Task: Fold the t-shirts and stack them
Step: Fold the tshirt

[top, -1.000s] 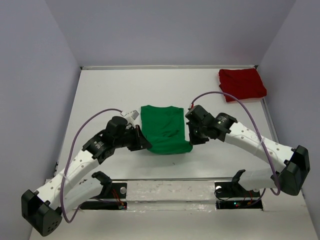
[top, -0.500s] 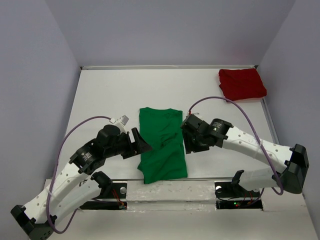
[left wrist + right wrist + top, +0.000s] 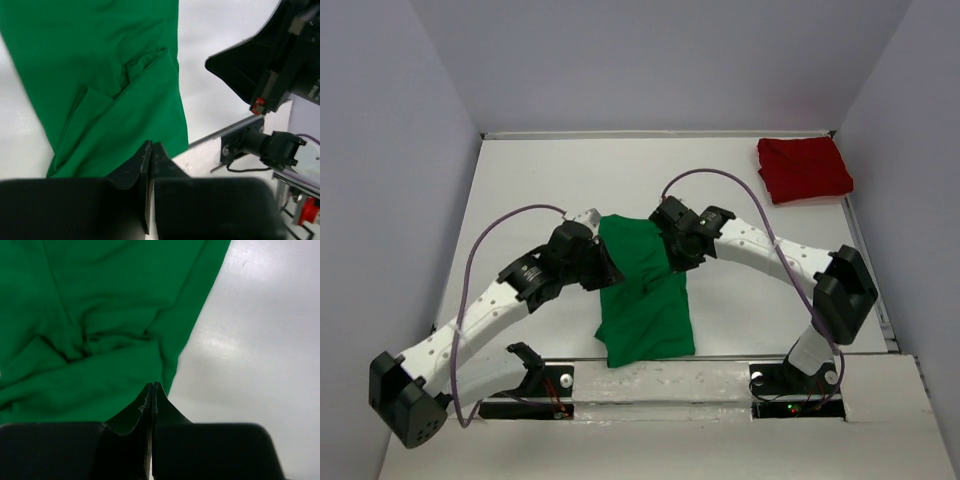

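The bright green t-shirt (image 3: pixel 645 300) lies lengthwise in the middle of the table, rumpled across its middle, its near end at the table's front edge. My left gripper (image 3: pixel 610 270) is shut over the shirt's left side. My right gripper (image 3: pixel 672 255) is shut over its far right part. In the left wrist view (image 3: pixel 151 145) and the right wrist view (image 3: pixel 152 385) the jaws are pressed together with no cloth showing between them, and the green cloth (image 3: pixel 100 75) (image 3: pixel 100 315) lies beyond the tips. The dark red t-shirt (image 3: pixel 804 168) lies folded at the far right corner.
White walls (image 3: pixel 660 134) edge the table at the back and sides. The arm bases and mounts (image 3: pixel 545 385) sit along the near edge. A black arm part (image 3: pixel 260 65) shows right of the shirt in the left wrist view.
The shirt's near end came down to the front edge, making the shirt longer. Both grippers then moved a little toward the back of the table. The cloth has rumpled.
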You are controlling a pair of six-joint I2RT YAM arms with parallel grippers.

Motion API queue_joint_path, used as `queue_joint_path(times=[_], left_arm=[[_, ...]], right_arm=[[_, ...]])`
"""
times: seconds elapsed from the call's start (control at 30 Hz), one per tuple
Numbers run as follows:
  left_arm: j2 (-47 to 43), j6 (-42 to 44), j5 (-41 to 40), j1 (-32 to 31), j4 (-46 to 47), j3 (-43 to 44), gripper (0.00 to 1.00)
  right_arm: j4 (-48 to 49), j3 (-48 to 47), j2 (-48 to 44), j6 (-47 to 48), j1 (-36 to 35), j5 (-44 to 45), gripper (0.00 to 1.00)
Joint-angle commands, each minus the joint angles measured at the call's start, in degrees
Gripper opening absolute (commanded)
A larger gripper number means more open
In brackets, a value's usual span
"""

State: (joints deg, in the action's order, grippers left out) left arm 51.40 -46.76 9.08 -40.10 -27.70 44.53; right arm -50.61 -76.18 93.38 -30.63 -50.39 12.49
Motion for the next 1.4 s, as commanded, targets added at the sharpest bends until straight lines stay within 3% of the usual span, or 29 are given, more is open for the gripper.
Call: queue_joint_path(times=[0.0, 0.17, 0.3, 0.5, 1.0, 1.37], left_arm=[[12.45, 6.76, 1.02, 0.72, 9.60, 8.35, 0.00], [24.96, 11.96, 1.64, 4.66, 10.21, 14.17, 0.00], [33.83, 14.58, 8.47, 9.94, 13.11, 16.63, 0.00], [43.42, 17.40, 9.72, 15.04, 12.50, 21.11, 0.00], [62.06, 18.81, 15.35, 17.86, 10.04, 31.40, 0.00], [73.40, 21.80, 15.70, 19.00, 0.64, 49.49, 0.00]], right_arm=[[6.14, -7.48, 4.16, 7.51, 4.59, -2.73, 0.00], [6.75, -13.63, 11.01, 9.97, 9.08, -6.86, 0.00], [7.10, -17.67, 15.41, 10.94, 10.57, -10.55, 0.00], [7.80, -18.92, 20.43, 11.39, 11.63, -11.96, 0.00], [9.56, -19.35, 28.69, 12.26, 15.59, -15.57, 0.00], [6.76, -31.81, 37.30, 15.16, 19.54, -16.97, 0.00]])
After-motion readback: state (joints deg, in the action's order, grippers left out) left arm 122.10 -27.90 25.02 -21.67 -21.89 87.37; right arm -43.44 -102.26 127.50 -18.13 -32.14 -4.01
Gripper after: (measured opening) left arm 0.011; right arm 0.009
